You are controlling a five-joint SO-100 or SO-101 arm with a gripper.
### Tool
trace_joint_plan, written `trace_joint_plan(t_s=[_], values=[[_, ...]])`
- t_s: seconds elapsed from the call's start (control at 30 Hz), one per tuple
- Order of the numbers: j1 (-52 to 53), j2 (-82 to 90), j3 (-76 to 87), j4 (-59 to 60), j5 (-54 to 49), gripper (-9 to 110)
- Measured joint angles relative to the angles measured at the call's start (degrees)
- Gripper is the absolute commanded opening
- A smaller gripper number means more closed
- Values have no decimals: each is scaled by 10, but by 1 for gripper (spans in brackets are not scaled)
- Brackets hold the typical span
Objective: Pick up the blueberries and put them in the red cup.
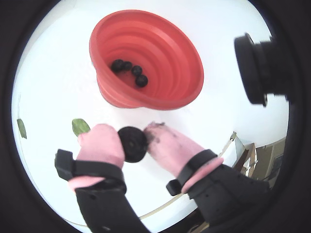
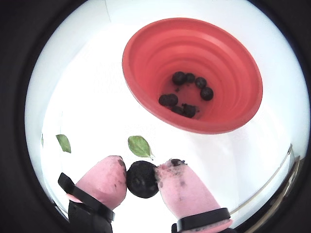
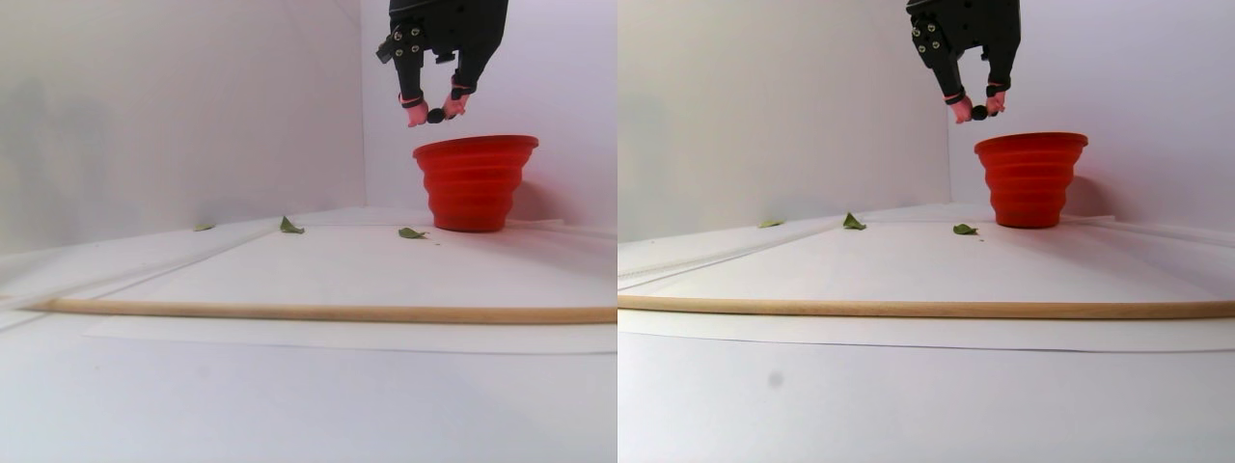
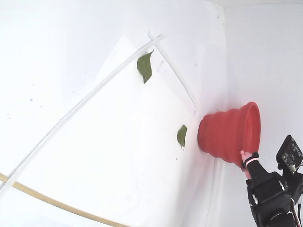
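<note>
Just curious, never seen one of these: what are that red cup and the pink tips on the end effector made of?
The red cup looks like matte silicone or soft plastic, given its stepped, collapsible-style ribs. The pink fingertips look like soft rubbery covers, smudged dark; I can't be sure.

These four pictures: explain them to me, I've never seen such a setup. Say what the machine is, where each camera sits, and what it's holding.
It is a small robot arm with a two-finger gripper; the pink fingertips pinch one dark blueberry. Two cameras ride on the wrist and look down past the fingers into the red cup, where other blueberries already lie. The stereo pair view is taken low from the table and shows the gripper above the cup's near rim. The fixed view looks from another side. Green leaves and a wooden stick lie on the white table.
</note>
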Motion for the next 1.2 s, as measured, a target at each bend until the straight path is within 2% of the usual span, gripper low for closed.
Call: trace_joint_plan(t_s=[1.2], values=[[45,-142,-163,0,9,11]])
